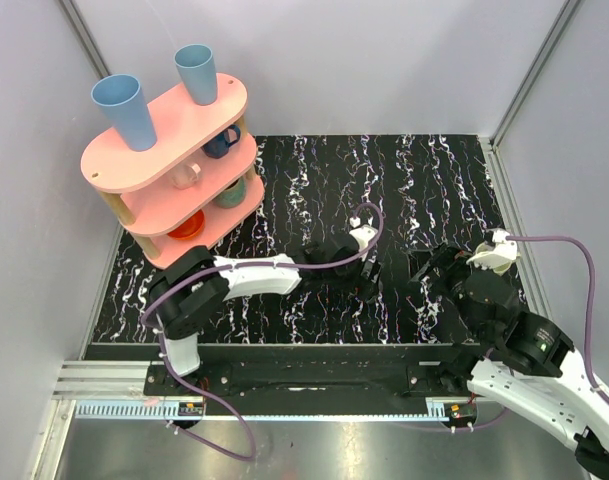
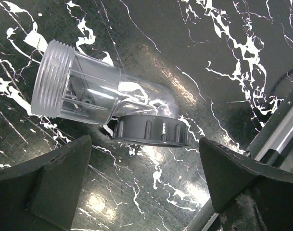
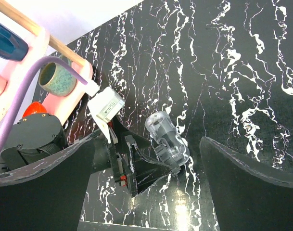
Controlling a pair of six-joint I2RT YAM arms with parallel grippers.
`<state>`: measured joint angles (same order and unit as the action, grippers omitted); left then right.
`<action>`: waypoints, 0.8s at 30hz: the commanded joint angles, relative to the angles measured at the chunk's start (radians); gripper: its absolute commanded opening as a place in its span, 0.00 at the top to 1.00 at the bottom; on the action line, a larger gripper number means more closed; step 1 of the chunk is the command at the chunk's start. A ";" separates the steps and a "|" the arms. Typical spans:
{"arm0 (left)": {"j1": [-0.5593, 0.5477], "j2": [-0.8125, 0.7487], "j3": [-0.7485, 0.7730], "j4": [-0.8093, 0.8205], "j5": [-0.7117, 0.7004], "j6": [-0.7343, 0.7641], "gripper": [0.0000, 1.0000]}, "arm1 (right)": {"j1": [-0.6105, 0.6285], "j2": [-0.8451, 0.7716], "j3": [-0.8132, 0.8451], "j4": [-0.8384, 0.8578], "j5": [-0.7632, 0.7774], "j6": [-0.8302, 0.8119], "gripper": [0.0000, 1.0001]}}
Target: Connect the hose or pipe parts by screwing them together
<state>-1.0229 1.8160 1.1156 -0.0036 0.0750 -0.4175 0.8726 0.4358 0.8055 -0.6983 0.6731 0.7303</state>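
A clear plastic elbow pipe (image 2: 95, 94) lies on the black marbled table, its threaded mouth to the left in the left wrist view. A dark grey ribbed ring nut (image 2: 151, 130) sits on its other end. How far the nut is threaded on I cannot tell. My left gripper (image 2: 146, 187) is open just short of the nut, with only bare table between its fingers. The right wrist view shows the same pipe (image 3: 161, 129) beside the left gripper's fingers (image 3: 136, 168). My right gripper (image 3: 146, 185) hangs open farther back. From above, the left gripper (image 1: 372, 278) and right gripper (image 1: 424, 280) face each other mid-table.
A pink three-tier rack (image 1: 169, 160) stands at the back left, with two blue cups (image 1: 124, 110) on top and mugs on its lower shelves. Purple cables (image 1: 554, 240) loop off both wrists. Grey walls close in the table on three sides.
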 commanded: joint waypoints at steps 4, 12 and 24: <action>0.000 0.034 -0.013 0.177 0.045 0.060 0.01 | 0.005 -0.020 -0.009 0.000 0.062 -0.022 0.00; 0.001 0.063 -0.022 0.194 0.069 0.103 0.06 | 0.003 -0.019 -0.008 0.000 0.068 -0.026 0.00; 0.003 0.055 -0.076 0.251 0.131 0.112 0.12 | 0.006 0.007 -0.017 0.010 0.057 -0.023 0.00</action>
<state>-1.0222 1.8812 1.0592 0.1654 0.1638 -0.3248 0.8726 0.4267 0.7925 -0.7044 0.6964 0.7132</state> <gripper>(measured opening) 0.912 0.994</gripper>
